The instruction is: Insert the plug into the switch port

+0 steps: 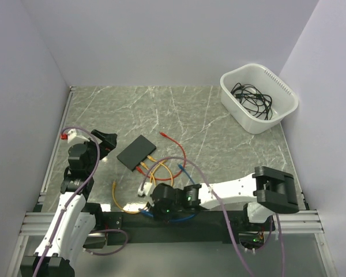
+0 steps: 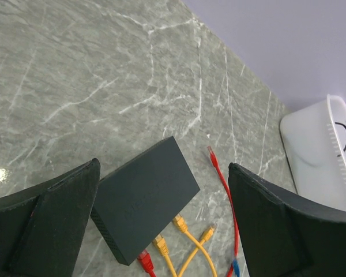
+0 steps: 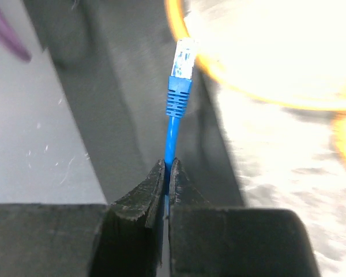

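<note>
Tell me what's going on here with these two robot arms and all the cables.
The right gripper is shut on a blue cable just behind its plug, well short of the switch. The left gripper hangs open beside the switch, holding nothing. Yellow plugs and a red plug sit at the switch's side; the blue plug is not in a port yet.

Worktop [image 1: 219, 144]: grey-green marble pattern, white veining.
Switch [image 2: 147, 199]: plain matte charcoal-black.
Tub [image 1: 249, 123]: white, holding black cables [image 1: 254, 98].
Red cable [image 2: 224, 186]; yellow cables [image 2: 181, 224]; blue cable [image 3: 172, 135].
Plug [image 3: 180, 86]: blue boot, tip pale, possibly clear, in glare.
Right pincer [image 3: 166, 173]: black.
</note>
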Controlling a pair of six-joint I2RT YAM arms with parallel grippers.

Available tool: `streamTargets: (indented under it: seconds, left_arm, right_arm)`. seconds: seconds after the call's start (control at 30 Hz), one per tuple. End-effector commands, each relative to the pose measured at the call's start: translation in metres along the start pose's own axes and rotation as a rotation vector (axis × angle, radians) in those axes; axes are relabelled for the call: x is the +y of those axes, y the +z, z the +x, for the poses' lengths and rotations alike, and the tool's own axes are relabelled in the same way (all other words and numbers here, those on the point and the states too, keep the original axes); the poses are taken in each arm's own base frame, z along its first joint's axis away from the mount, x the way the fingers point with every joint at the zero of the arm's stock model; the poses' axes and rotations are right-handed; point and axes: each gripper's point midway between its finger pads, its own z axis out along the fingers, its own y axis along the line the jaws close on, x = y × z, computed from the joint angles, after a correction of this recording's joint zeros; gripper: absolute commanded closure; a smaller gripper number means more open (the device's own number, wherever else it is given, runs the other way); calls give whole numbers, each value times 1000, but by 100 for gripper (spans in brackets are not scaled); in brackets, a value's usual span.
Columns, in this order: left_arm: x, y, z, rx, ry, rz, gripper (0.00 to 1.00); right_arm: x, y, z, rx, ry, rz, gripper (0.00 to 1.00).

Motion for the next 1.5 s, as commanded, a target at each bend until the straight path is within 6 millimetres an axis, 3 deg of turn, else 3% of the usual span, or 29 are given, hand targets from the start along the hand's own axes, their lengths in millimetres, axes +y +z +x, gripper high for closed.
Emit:
streamTargets:
  seconds: [0.0,0.17,0.4,0.83,0.93,1.17,1.47]
  left_arm:
    - [-17,0,-4,0,19,81,1]
    - [-33,-3,7,46,25,189,1]
    - [-56,-14,32,133,21,373,26]
    - [-93,-29,80,268,6,518,44]
    - [-97,-29,87,289,-5,526,49]
    - [-111,-35,99,336,-24,565,49]
    - [-113,-37,109,356,-31,569,50]
  right_arm:
    - [-12,-16,-44,-179,69,-3,100]
    - [-36,-35,-63,-270,158,38,100]
    - [-53,-65,-80,-408,230,18,100]
    - [-90,-100,-100,-549,300,171,100]
    - [-96,-104,-108,-573,307,206,100]
    - [-100,-103,-122,-571,291,233,100]
    - [-107,-101,-133,-579,297,250,100]
